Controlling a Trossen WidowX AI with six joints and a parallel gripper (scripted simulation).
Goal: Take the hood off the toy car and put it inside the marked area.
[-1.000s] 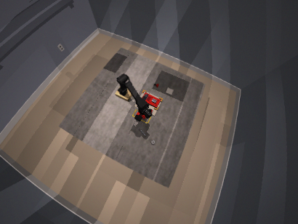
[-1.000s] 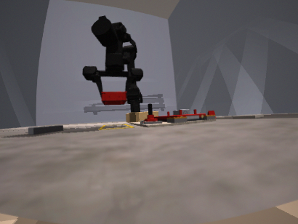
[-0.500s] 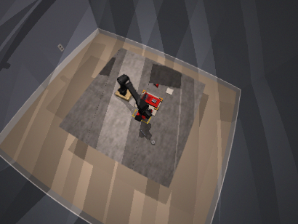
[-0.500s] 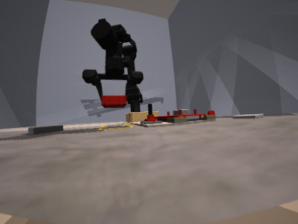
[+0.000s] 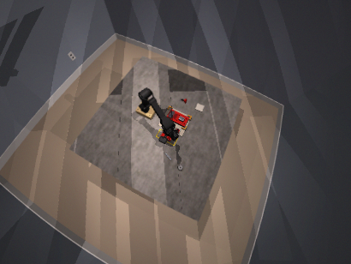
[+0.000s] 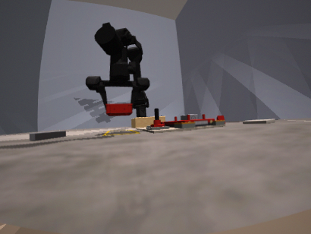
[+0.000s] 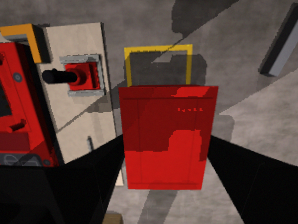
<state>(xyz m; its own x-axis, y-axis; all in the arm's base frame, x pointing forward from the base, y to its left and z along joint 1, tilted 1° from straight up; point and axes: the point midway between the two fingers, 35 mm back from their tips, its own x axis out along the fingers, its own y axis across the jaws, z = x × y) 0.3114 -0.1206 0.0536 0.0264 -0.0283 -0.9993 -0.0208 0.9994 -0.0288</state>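
Note:
The red hood (image 6: pixel 119 109) (image 7: pixel 167 125) is held level in the air, gripped by its two sides. My gripper (image 6: pixel 119 106) (image 7: pixel 164 138) is shut on it, one black finger at each side. The marked area, a yellow outline (image 5: pixel 174 145) (image 6: pixel 121 131) (image 7: pixel 159 48), lies on the floor below. In the wrist view its far edge and parts of both sides show beyond the hood; the hood hides the rest. The red toy car (image 5: pixel 176 117) (image 6: pixel 195 121) (image 7: pixel 32 107) sits beside the area, at the left in the wrist view.
A pale board (image 7: pixel 82 37) with an upright black peg (image 6: pixel 156 115) (image 7: pixel 59 76) lies between car and area. A grey bar (image 5: pixel 168 156) (image 6: pixel 48 135) (image 7: pixel 281 40) lies past the area. A small ring (image 5: pixel 180 167) and a white square (image 5: pixel 199 107) (image 6: pixel 259 121) lie farther off.

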